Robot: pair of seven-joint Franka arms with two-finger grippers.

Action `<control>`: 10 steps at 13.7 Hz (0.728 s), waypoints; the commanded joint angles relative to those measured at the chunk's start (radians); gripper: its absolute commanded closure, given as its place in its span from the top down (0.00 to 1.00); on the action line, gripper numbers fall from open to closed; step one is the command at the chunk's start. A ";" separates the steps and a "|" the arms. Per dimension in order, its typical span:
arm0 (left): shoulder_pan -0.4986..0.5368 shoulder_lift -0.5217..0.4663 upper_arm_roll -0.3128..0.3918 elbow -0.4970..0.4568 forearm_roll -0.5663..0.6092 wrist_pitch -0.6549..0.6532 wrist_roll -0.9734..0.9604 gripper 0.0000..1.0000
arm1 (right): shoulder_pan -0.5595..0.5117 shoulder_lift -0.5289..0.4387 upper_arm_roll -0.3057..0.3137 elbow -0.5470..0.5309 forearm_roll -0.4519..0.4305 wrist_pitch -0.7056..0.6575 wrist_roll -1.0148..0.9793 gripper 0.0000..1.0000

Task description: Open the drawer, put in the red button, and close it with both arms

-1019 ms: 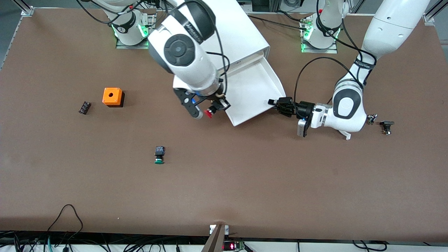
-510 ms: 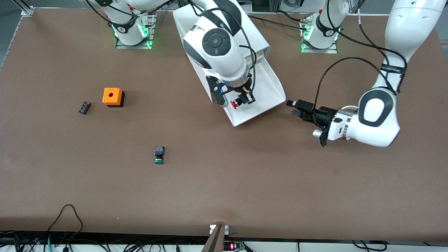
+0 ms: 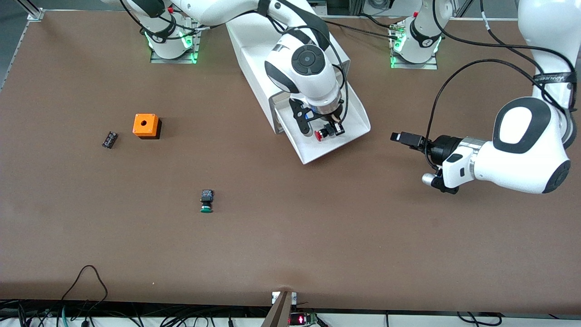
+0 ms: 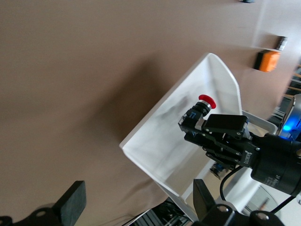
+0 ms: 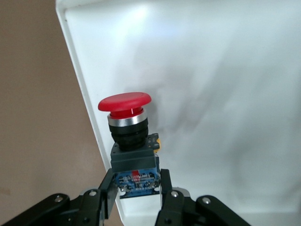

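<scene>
- Pinching the red button (image 3: 321,134) by its black body, the right pincer (image 3: 327,132) is hanging over the drawer (image 3: 358,119).
- Waiting spread over the bench (image 3: 290,236), the left pincer (image 3: 401,137) is probably empty.
- Letting go too high could be bouncing the button out.

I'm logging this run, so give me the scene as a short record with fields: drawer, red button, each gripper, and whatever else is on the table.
drawer: wide shallow white plastic drawer, pulled out of the white cabinet
red button: red-capped push button with black body, held over the drawer, not yet released
right gripper: shut on the red button's body, over the drawer
left gripper: open, holding nothing, over the table beside the drawer toward the left arm's end
other things: green-capped button; orange box; small black part
</scene>
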 commanded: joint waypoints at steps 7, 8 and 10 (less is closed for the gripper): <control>-0.107 -0.062 0.003 0.146 0.502 -0.044 -0.079 1.00 | 0.000 0.013 -0.016 0.018 -0.028 0.005 0.040 1.00; -0.108 -0.062 0.002 0.147 0.532 -0.036 -0.074 1.00 | -0.011 0.009 -0.016 0.022 -0.028 -0.009 0.037 1.00; -0.127 -0.056 0.008 0.167 0.555 0.022 -0.074 1.00 | -0.051 -0.028 -0.011 0.024 -0.028 -0.028 0.026 1.00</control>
